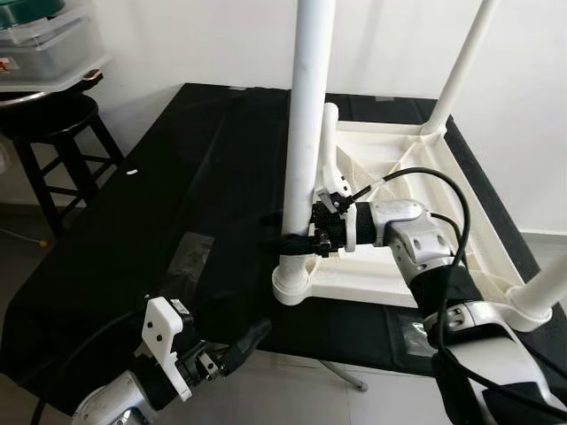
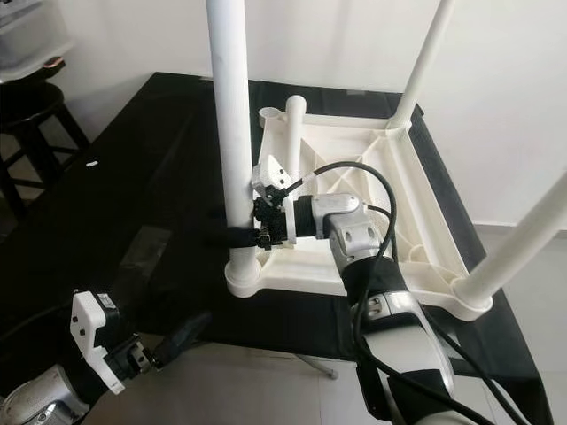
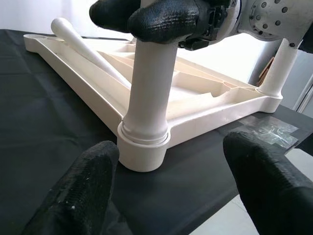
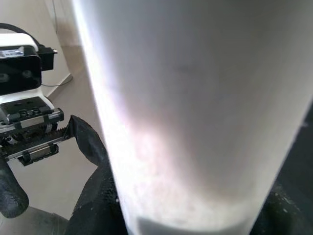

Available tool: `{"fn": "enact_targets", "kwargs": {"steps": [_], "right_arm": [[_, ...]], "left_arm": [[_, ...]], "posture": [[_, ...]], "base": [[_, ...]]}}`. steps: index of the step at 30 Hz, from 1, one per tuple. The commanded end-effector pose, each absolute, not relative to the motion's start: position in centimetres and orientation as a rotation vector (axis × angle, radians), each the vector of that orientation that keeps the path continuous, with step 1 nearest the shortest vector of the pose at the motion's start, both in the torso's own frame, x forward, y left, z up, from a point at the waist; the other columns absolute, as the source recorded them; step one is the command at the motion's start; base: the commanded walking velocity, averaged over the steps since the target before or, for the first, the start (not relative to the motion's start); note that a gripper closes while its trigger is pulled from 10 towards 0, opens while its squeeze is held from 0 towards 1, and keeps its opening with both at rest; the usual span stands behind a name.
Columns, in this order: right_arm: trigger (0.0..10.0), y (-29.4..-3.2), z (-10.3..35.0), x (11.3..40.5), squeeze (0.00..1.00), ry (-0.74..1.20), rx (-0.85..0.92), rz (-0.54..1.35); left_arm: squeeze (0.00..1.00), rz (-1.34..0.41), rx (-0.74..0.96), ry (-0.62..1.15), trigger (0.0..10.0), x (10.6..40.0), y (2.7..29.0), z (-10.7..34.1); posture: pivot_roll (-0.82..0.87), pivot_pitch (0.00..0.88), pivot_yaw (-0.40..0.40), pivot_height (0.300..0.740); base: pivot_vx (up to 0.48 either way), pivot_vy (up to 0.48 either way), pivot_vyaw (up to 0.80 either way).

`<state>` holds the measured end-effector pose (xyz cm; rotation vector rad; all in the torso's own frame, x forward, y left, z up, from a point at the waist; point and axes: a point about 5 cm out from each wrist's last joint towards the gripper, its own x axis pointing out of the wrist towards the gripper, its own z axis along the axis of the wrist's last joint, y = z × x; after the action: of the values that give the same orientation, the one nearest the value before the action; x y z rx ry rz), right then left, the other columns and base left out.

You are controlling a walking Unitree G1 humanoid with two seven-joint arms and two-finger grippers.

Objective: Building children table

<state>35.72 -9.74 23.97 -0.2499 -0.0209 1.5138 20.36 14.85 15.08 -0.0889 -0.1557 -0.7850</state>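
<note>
Left eye view: my right gripper [image 1: 297, 239] clenched round white table leg [image 1: 306, 133], upright in near corner socket [image 1: 292, 288] of upturned tabletop [image 1: 403, 159] | left gripper [image 1: 252, 335] spread, left of socket | risk: twisting off-axis could cross-thread or drag tabletop off black cloth [image 1: 159, 230].

1. The tabletop [image 1: 390, 274] is laid upside down on the cloth-covered surface [image 1: 159, 230].
2. 3 legs are stood upright in its corners; 1 leg [image 2: 295, 133] is laid inside it.
3. A stool [image 1: 53, 133] is placed far left.
</note>
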Motion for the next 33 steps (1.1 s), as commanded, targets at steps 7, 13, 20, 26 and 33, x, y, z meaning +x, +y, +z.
{"fn": "enact_targets", "kwargs": {"steps": [7,13,20,26,33], "right_arm": [[0.0,-12.3,23.6,34.5,0.0,-0.111,-0.215,1.233],[0.0,-13.2,19.5,31.7,0.0,-0.068,-0.086,0.591],[0.0,-9.6,15.2,29.0,0.0,0.014,-0.198,0.373],[0.0,-9.8,15.2,29.0,0.0,0.059,-0.16,0.396],[10.0,-8.6,18.9,30.8,1.0,-0.055,-0.098,0.729]], "left_arm": [[0.0,-0.806,-0.097,-0.148,10.0,20.2,14.7,15.0],[0.0,-0.807,-0.095,-0.152,10.0,20.4,14.7,15.0],[0.0,-0.81,-0.077,-0.15,10.0,21.0,14.8,14.8],[0.0,-0.783,-0.079,-0.16,10.0,21.1,15.0,14.8],[0.0,-0.792,-0.078,-0.16,10.0,21.4,14.8,14.8]], "posture": [[-0.02,0.161,-0.05,0.74],[-0.03,0.153,-0.057,0.74],[-0.02,0.127,-0.057,0.74],[-0.02,0.127,-0.051,0.74],[-0.02,0.123,-0.051,0.74]], "base": [[0.0,0.0,0.0],[0.0,0.0,0.0],[0.0,0.0,0.0],[0.0,0.0,0.0],[0.0,0.0,0.0]]}}
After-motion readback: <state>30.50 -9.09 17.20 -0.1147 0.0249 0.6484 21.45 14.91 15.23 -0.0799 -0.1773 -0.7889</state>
